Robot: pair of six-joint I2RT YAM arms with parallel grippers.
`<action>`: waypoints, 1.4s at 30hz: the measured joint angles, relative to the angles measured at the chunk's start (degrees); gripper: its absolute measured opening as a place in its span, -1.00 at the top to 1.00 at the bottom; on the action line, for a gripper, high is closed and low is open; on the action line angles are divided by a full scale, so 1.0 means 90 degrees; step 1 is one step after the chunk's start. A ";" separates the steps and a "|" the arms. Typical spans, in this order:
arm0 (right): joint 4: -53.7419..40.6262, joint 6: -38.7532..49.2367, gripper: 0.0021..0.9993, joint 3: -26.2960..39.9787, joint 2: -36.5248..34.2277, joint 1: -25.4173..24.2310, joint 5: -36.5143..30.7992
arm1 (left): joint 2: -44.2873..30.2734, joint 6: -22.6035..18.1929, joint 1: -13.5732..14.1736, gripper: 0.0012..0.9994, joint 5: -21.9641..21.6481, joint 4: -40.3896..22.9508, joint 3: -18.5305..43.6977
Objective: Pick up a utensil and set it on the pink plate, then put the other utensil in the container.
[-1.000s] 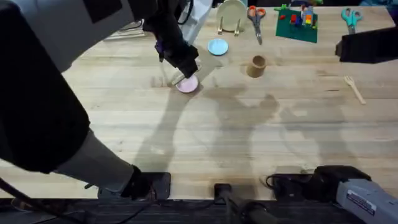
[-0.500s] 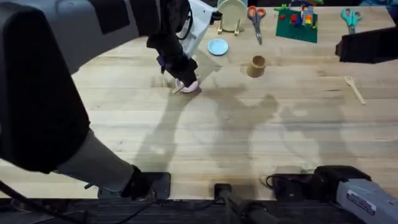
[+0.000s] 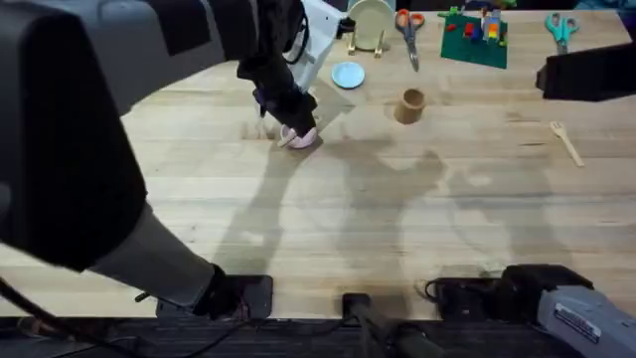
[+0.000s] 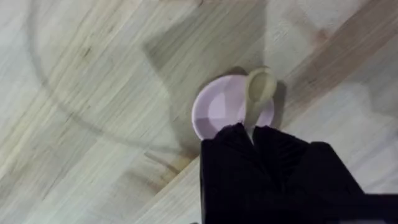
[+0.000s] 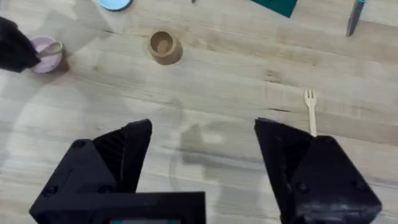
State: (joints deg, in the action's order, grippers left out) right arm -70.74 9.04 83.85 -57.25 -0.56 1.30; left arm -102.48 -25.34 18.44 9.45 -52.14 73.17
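Right hand (image 5: 202,168) spread wide, empty, above bare tabletop (image 3: 397,219). Fork (image 3: 567,141) untouched at right, cup (image 3: 409,104) upper middle. Upper left: left hand (image 4: 252,134) clamped on spoon (image 4: 258,90) over pink plate (image 4: 227,112), not released.

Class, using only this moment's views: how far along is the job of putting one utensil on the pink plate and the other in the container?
Done: nothing is released yet. In hand: the left gripper is shut on the spoon, whose bowl lies over the pink plate's rim. Left: letting go of the spoon, then the fork, lying on the table apart from the container. The right gripper is open above the table, holding nothing.
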 joint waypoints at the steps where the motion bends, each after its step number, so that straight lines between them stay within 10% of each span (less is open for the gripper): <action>1: -0.0002 0.0000 -0.99 0.0000 0.0002 0.0000 -0.0001 | -0.0052 0.0000 -0.0006 0.92 0.0000 -0.0004 0.0000; 42: -0.0002 0.0000 -0.99 0.0000 0.0002 0.0000 0.0000 | -0.0235 -0.0022 -0.0007 0.55 0.0000 -0.0218 0.0094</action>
State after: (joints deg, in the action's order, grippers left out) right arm -70.76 9.04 83.85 -57.23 -0.56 1.30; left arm -104.59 -25.54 18.37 9.45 -54.10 74.02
